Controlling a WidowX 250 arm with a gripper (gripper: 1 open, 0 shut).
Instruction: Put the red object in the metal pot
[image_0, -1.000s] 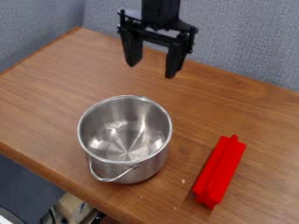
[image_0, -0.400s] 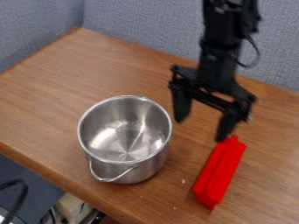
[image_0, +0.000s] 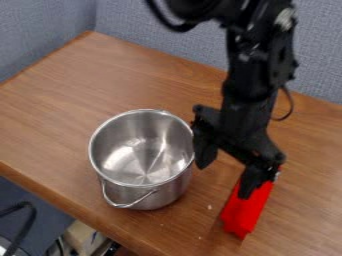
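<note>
The far end of the red plastic bar (image_0: 245, 212) is hidden behind the black gripper (image_0: 226, 172); only its near part can be inspected. The arm (image_0: 254, 60) runs out of view at the far edge, and the gripper's dark parts merge, so their outlines are hard to make out. Whether the right fingertip touches the bar cannot be determined.

Gripper condition: spread wide, one fingertip near the right wall of the stainless-steel pot (image_0: 142, 158), the other over the bar. Nothing is seen pinched between them; contact with the pot cannot be confirmed.

The bar lies on the wooden table (image_0: 114, 75), to the right of the pot and outside it. The pot stands upright, its wire handle (image_0: 130, 203) hanging on the near side.

Compared with the earlier frame, the gripper has moved nearer and lower, now covering part of the bar. Pot and bar are unchanged in position.
</note>
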